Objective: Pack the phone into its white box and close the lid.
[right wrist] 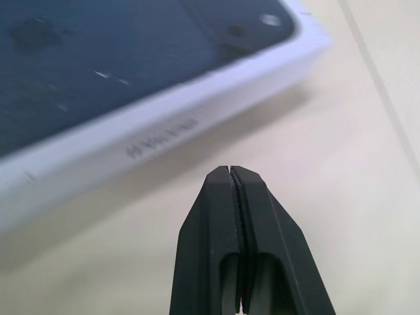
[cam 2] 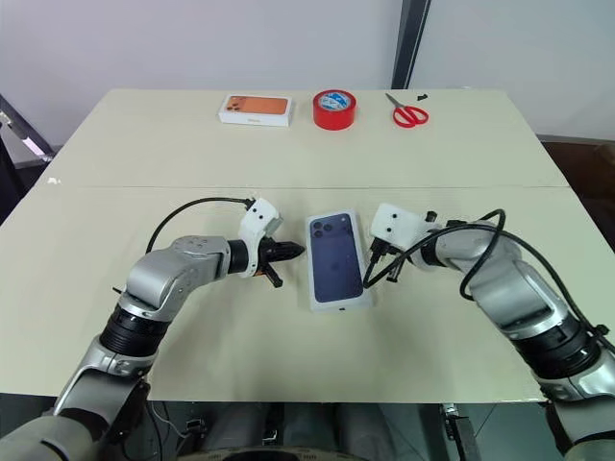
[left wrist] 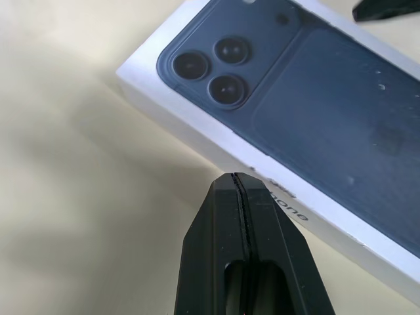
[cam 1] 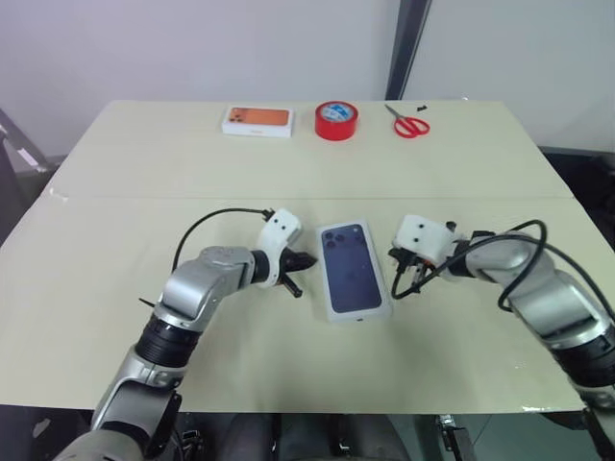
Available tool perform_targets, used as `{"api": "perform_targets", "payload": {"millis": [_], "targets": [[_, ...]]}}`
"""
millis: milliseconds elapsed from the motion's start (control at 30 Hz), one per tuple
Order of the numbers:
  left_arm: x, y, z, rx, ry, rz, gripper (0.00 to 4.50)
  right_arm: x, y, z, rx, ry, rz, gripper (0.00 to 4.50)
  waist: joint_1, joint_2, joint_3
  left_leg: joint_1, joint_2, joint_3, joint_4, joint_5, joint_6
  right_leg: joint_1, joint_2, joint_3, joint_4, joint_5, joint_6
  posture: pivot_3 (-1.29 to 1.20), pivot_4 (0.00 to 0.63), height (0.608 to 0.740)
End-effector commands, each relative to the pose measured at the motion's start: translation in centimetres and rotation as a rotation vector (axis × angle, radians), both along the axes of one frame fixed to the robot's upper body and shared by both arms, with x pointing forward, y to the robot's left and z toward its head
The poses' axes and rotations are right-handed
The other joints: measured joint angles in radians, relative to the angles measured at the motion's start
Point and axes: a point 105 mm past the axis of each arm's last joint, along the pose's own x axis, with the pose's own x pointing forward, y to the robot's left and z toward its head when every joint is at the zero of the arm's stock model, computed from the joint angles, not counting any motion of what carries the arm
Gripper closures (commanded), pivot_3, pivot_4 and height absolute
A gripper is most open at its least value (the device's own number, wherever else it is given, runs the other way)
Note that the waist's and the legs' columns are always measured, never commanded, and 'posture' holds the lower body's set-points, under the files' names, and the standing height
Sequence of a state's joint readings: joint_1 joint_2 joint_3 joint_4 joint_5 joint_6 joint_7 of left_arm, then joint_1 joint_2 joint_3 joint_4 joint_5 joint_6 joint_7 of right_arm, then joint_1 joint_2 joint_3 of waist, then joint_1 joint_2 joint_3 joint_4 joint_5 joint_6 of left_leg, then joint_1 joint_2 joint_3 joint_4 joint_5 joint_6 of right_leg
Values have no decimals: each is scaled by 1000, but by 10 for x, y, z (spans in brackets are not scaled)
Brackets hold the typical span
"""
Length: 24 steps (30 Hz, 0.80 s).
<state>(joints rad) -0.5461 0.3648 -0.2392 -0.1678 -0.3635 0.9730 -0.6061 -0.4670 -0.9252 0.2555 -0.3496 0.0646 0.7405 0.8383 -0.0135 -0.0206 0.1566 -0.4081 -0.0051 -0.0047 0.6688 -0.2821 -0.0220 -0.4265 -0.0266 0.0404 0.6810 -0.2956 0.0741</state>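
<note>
The white box (cam 1: 358, 314) lies closed at the middle of the table. Its lid (cam 1: 351, 268), printed with a dark blue phone, sits flat on top. The phone itself is hidden. My left gripper (cam 1: 307, 261) is shut and empty, with its tips a short way off the box's left long side. In the left wrist view its fingers (left wrist: 223, 216) point at the lid's side wall (left wrist: 197, 128). My right gripper (cam 1: 397, 261) is also shut and empty, just off the box's right long side. The right wrist view shows it (right wrist: 229, 170) apart from the wall (right wrist: 157, 141).
Along the far edge of the table stand a white box with an orange top (cam 1: 258, 120), a red tape roll (cam 1: 336, 120) and red scissors (cam 1: 410, 124). A seam (cam 1: 144, 198) runs across the tabletop behind the grippers.
</note>
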Motion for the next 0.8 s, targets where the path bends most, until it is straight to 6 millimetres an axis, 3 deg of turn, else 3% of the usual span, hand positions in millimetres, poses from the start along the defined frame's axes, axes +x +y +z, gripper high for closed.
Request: {"api": "perform_targets", "payload": {"millis": [33, 267, 400, 567, 800], "targets": [[-4, -3, 13, -33, -41, -28, 4500, -4, 1, 14, 29, -31, 49, 4473, 0, 0, 0, 0, 0, 0, 0, 0, 0, 0, 0, 0, 0, 0, 0, 0, 150, 733], [-8, -6, 16, -54, -47, -51, 4500, -34, 25, 28, 157, 21, 226, 4473, 1, 0, 0, 0, 0, 0, 0, 0, 0, 0, 0, 0, 0, 0, 0, 0, 150, 733], [-7, -7, 18, -63, -54, -54, 4500, -52, 36, 11, 170, 119, 266, 4473, 2, 0, 0, 0, 0, 0, 0, 0, 0, 0, 0, 0, 0, 0, 0, 0, 150, 733], [-5, -4, 18, -50, -62, -45, 4500, -60, 29, -16, 100, 182, 243, 4473, 1, 0, 0, 0, 0, 0, 0, 0, 0, 0, 0, 0, 0, 0, 0, 0, 150, 733], [-4, 2, 13, -28, -61, -39, 4500, -58, 10, -34, 23, 220, 188, 4473, 3, -1, -1, 1, 0, 0, 1, 0, 0, 2, 0, 0, 0, 0, 0, 0, 150, 733]]}}
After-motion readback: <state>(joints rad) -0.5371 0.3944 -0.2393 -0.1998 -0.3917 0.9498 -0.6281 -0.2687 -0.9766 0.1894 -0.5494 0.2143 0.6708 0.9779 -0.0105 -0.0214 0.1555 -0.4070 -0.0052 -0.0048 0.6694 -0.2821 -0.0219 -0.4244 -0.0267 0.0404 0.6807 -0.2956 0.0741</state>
